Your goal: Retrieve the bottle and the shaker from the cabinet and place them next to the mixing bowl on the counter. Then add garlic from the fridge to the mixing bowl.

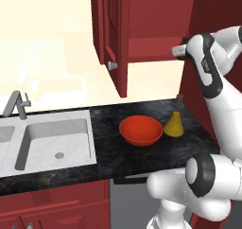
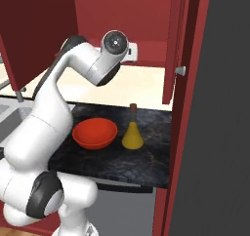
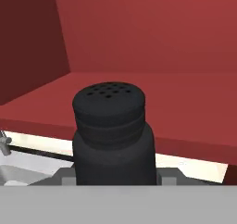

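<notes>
The black shaker [image 3: 111,130], with a perforated lid, stands upright and close in the hand view. My gripper [image 3: 115,180] is shut on its body, just in front of the red shelf [image 3: 185,93] of the open cabinet [image 1: 156,15]. In the base views the gripper [image 1: 178,50] [image 2: 133,52] is up at shelf height. Below on the black counter [image 1: 108,152], the yellow bottle [image 1: 174,125] [image 2: 132,135] stands right beside the red-orange mixing bowl [image 1: 141,130] [image 2: 94,132]. The garlic is out of view.
The cabinet door [image 1: 116,34] hangs open to the left of the gripper, its knob over the counter. A steel sink [image 1: 56,138] with a faucet [image 1: 16,104] lies left of the bowl. The grey fridge [image 2: 215,132] rises at the right.
</notes>
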Controlling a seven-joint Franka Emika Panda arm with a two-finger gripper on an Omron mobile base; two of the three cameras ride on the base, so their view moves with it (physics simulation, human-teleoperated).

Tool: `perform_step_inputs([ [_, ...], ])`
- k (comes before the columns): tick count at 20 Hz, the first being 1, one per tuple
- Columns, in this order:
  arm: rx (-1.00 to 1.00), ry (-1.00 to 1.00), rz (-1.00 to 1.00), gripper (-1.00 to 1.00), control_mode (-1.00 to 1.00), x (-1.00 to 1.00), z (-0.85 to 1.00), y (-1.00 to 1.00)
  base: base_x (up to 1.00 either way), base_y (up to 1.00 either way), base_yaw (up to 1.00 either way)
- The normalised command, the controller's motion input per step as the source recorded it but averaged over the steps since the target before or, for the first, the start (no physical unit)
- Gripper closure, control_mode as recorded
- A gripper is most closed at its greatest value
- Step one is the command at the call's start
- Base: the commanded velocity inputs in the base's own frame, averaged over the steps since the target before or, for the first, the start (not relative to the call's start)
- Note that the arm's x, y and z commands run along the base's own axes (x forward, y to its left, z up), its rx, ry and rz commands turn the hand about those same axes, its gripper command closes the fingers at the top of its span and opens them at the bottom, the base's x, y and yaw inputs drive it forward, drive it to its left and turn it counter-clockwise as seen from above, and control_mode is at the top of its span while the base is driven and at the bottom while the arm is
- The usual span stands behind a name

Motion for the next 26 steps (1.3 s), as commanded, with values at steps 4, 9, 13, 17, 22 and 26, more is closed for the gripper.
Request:
perform_step_inputs([
  [4,0.00,-0.11,-0.12,1.00,-1.00,-0.78,0.05,0.00,0.00,0.00,0.00],
  [9,-0.01,0.00,-0.15,1.00,-1.00,-0.50,-0.18,0.00,0.00,0.00,0.00],
  [13,-0.03,0.00,-0.13,1.00,-1.00,-0.31,-0.24,0.00,0.00,0.00,0.00],
  [17,-0.03,0.03,-0.12,1.00,-1.00,-0.33,-0.33,0.00,0.00,0.00,0.00],
  [22,-0.06,0.03,-0.13,1.00,-1.00,-0.24,-0.45,0.00,0.00,0.00,0.00],
  [26,-0.04,0.03,-0.12,1.00,-1.00,-0.26,-0.75,-0.02,0.00,0.00,0.00],
])
